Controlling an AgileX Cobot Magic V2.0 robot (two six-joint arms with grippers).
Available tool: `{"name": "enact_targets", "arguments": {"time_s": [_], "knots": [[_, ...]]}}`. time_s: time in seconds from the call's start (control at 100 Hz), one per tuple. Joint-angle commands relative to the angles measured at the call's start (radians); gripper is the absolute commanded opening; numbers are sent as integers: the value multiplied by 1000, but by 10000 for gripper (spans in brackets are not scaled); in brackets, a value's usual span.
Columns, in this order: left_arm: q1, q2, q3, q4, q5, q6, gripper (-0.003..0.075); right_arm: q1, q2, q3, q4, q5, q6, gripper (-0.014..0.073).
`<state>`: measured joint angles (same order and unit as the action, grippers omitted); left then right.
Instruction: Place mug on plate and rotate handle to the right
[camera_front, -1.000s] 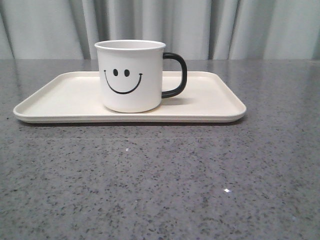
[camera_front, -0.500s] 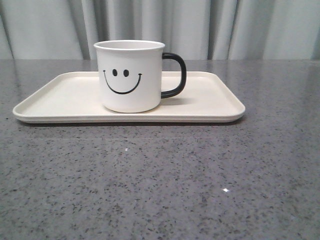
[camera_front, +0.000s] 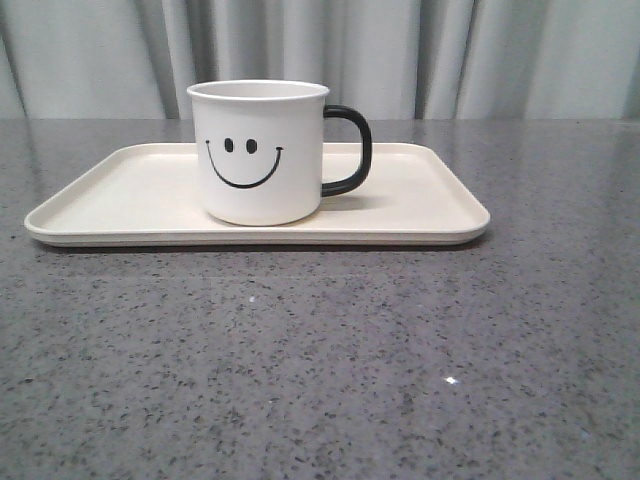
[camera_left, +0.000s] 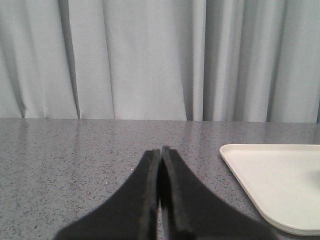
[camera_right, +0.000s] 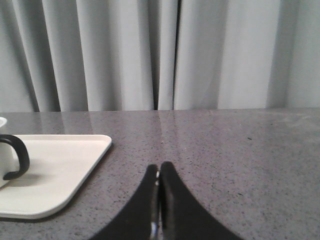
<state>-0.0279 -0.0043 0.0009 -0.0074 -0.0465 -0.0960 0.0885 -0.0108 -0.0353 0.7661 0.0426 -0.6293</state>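
The white mug with a black smiley face stands upright on the cream plate, about midway between the plate's left and right ends. Its black handle points to the right. Neither gripper shows in the front view. In the left wrist view my left gripper is shut and empty over the grey table, with a corner of the plate off to one side. My right gripper is also shut on nothing, beside the plate; the handle shows at that picture's edge.
The speckled grey table stretches in front of the plate. Pale grey curtains hang behind the table's far edge.
The whole front picture has drifted a pixel or two to the left; mug and plate keep their places relative to each other.
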Motion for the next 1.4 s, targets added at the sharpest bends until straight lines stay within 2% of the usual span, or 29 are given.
{"name": "enact_targets", "arguments": {"time_s": [0.0,0.22,0.99,1.14,1.25,1.39], "knots": [[2,-29,8,0,-78,-7,-20,-17,-4,-1,14,-87,1,-119],[2,-29,8,0,-78,-7,-20,-44,-4,62,15,-96,1,-119],[2,-29,8,0,-78,-7,-20,-44,-4,62,15,-74,-10,-119],[2,-29,8,0,-78,-7,-20,-44,-4,62,-49,-43,-8,-119],[2,-29,8,0,-78,-7,-20,-44,-4,62,-70,-43,27,-119],[2,-29,8,0,-78,-7,-20,-44,-4,62,-164,-58,162,-119]]}}
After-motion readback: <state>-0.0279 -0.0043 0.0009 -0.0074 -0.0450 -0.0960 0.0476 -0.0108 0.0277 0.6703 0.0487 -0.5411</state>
